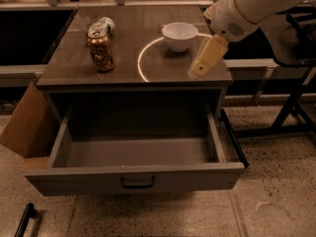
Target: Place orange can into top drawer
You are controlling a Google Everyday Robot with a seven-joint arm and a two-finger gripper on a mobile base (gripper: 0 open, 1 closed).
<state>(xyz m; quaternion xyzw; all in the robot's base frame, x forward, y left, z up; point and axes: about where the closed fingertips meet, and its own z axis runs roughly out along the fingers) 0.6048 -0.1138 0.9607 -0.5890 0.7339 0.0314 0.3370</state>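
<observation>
The orange can (101, 51) stands upright on the left part of the brown cabinet top (123, 68). The top drawer (133, 177) is pulled wide open below the top, with nothing inside it, and its dark bar handle (138, 182) faces the camera. My gripper (200, 67) hangs on the white arm (247, 6) above the right part of the cabinet top, just right of a white bowl. It is far to the right of the orange can and holds nothing.
A pale green-and-white can (104, 24) lies on its side right behind the orange can. A white bowl (180, 35) sits on the top's right half. A cardboard box (24, 125) leans at the cabinet's left. A black metal frame (291, 110) stands at the right.
</observation>
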